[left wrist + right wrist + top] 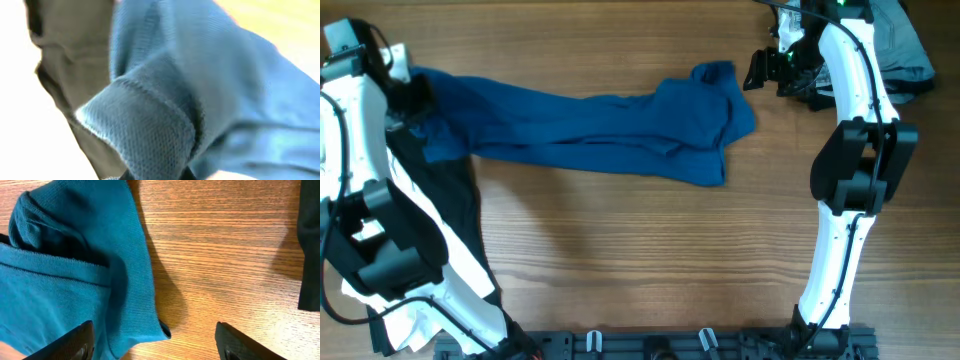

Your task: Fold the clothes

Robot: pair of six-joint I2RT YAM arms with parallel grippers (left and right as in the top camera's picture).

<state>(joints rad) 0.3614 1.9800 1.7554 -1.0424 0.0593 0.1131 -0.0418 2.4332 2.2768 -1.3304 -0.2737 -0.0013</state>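
Observation:
A blue garment [610,125] lies stretched across the wooden table from far left to right of centre. My left gripper [408,95] is shut on its left end. In the left wrist view the blue knit cloth [165,115] fills the frame and is pinched between the finger tips [157,176] at the bottom. My right gripper [760,70] is open just past the garment's right end. In the right wrist view the garment's bunched blue edge [75,270] lies by the left finger, a corner reaching between the open jaws [160,347], with bare wood to the right.
A pile of grey clothes [905,50] lies at the back right behind the right arm; a dark cloth [310,245] shows at the right wrist view's edge. A black garment [455,215] lies at the left by the left arm. A dull olive-grey cloth [65,50] is behind the blue one.

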